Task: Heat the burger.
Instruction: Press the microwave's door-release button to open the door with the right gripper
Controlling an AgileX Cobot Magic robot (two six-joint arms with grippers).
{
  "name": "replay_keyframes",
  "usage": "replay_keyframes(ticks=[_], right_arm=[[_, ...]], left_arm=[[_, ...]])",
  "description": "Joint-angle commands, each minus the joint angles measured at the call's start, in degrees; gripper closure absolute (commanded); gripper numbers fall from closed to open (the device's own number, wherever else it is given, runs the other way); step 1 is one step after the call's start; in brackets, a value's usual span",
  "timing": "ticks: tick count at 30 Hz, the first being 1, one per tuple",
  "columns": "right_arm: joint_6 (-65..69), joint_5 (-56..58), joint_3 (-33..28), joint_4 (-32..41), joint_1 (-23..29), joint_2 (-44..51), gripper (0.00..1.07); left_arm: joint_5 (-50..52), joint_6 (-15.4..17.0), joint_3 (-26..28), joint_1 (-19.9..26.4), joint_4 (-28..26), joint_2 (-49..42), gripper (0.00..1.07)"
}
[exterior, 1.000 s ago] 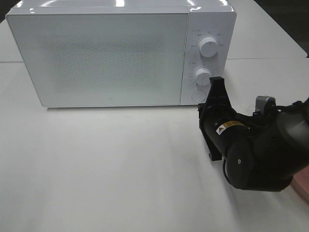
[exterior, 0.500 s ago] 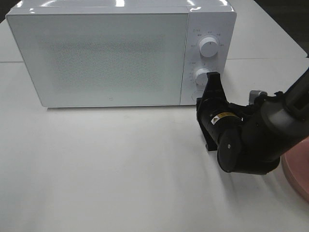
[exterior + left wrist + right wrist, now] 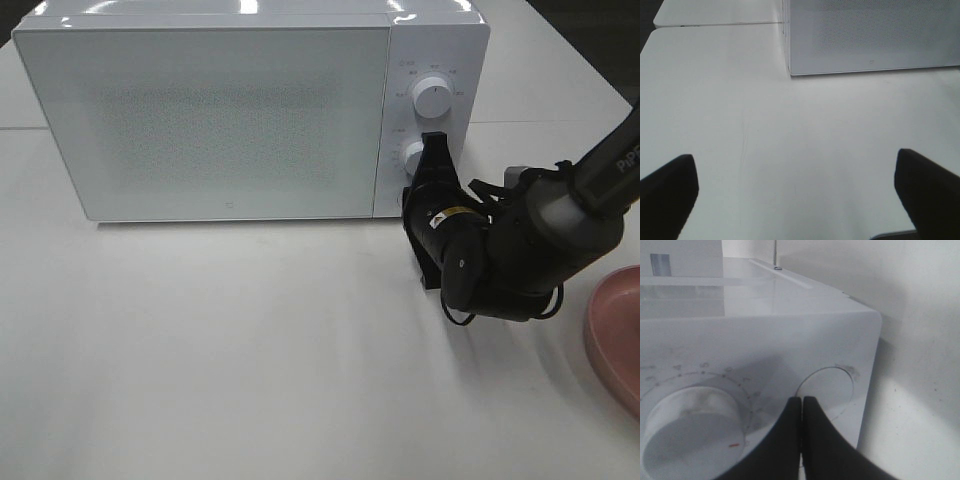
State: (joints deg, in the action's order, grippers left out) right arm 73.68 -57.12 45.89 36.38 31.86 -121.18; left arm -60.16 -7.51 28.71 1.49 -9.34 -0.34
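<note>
Fingertips of right gripper [image 3: 801,402] pressed together, holding nothing, aimed at the microwave's control panel. Round door button [image 3: 832,385] lies dead ahead along the gripper's long axis, with the tips at its rim on the dial side; contact uncertain. Lower dial [image 3: 690,432] just beside the tips. Microwave [image 3: 230,110] door shut and frosted, contents hidden. Left gripper [image 3: 797,192] spread wide and empty over the table [image 3: 200,350], near the oven's opposite front corner, so the right arm is clearly nearer the button. Pink plate [image 3: 615,335] at the table's right edge, visible part bare. Burger not in view; inside or off-frame, cannot tell. Judgement: a straight forward push should release the door.
</note>
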Motion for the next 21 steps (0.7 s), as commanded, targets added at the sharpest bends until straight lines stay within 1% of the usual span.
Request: replay_keyframes(ticks=[1, 7, 11, 14, 16, 21], right_arm=[[-0.8, 0.92, 1.09, -0.34, -0.17, -0.57, 1.07], [-0.69, 0.92, 2.12, 0.92, -0.23, -2.12, 1.07], [-1.32, 0.97, 2.12, 1.72, -1.43, -2.12, 1.07], [-1.26, 0.57, 2.81, 1.72, -1.55, -2.12, 1.07], [-1.32, 0.52, 4.3, 1.6, -1.55, -2.12, 1.07], [-1.26, -1.55, 5.04, 2.41, -1.55, -2.12, 1.07]], left_arm=[[0.74, 0.0, -0.23, -0.23, -0.57, -0.57, 0.07], [0.74, 0.0, -0.23, -0.23, -0.57, -0.57, 0.07], [0.74, 0.0, -0.23, -0.23, -0.57, -0.57, 0.07], [0.74, 0.0, -0.23, -0.23, -0.57, -0.57, 0.07], [0.74, 0.0, -0.23, -0.23, -0.57, -0.57, 0.07], [0.74, 0.0, -0.23, -0.23, -0.57, -0.57, 0.07]])
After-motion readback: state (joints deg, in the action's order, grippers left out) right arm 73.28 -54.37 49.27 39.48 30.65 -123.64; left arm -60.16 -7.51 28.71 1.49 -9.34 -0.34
